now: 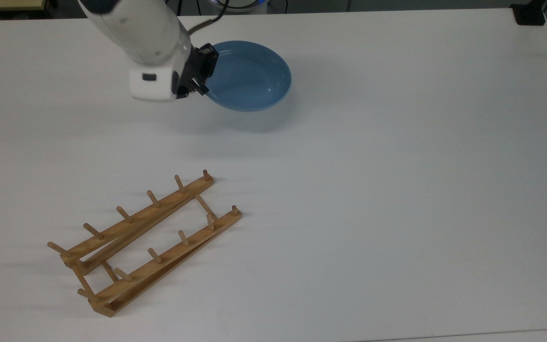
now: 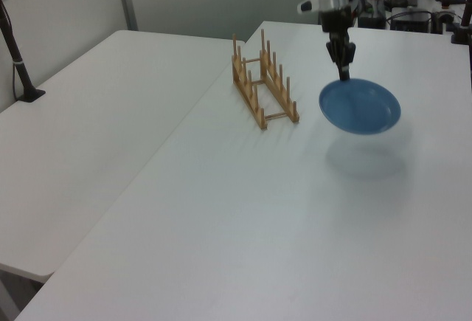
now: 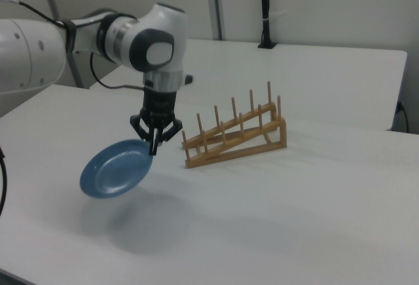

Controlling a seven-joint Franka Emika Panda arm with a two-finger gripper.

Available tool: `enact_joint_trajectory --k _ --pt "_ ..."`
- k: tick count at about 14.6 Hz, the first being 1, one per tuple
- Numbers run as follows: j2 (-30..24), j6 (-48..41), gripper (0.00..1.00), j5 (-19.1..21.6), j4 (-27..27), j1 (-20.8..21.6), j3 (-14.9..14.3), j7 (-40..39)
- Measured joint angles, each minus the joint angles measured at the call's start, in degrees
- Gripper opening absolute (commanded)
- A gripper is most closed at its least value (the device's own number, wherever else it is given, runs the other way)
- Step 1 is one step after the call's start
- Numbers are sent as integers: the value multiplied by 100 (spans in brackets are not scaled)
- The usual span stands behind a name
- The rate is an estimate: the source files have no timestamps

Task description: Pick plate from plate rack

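The light-blue plate (image 1: 249, 76) hangs in the air, held by its rim, nearly level and clear of the table; its shadow lies on the table below it. It also shows as the plate (image 2: 360, 106) and the plate (image 3: 115, 169). My gripper (image 1: 202, 88) is shut on the plate's rim at the top view's left side of the plate, seen too as the gripper (image 2: 344, 76) and the gripper (image 3: 154, 149). The wooden plate rack (image 1: 145, 242) stands with no plate in it at the top view's lower left, the rack (image 2: 264, 85) and rack (image 3: 236, 134) well apart from the plate.
The white table (image 1: 397, 190) stretches wide to the top view's right. A second white table (image 2: 96, 114) adjoins at the left view's left, with a black post (image 2: 16, 55) clamped on it. A black clamp (image 1: 530, 14) sits at the top view's far right corner.
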Motion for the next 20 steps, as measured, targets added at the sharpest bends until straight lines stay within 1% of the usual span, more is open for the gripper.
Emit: enact_joint_trajectory --k 3,8,9,10,11,12,13,16,18,20 --pt "310 0 0 0 -90 80 1 -318" --pt "910 5 0 0 -99 95 0 -563" --pt "998 18 21 0 -97 95 0 -575" --pt "1065 33 32 0 -94 95 0 -576" --pt "1103 42 47 0 -85 95 -1 -576" --pt "1110 43 79 0 -71 95 -1 -576" --pt "1101 43 100 0 -12 94 -4 -575" --pt "964 42 100 0 244 91 -19 -273" --pt "679 40 100 0 380 93 -18 68" --pt "268 31 100 0 423 96 -18 568"
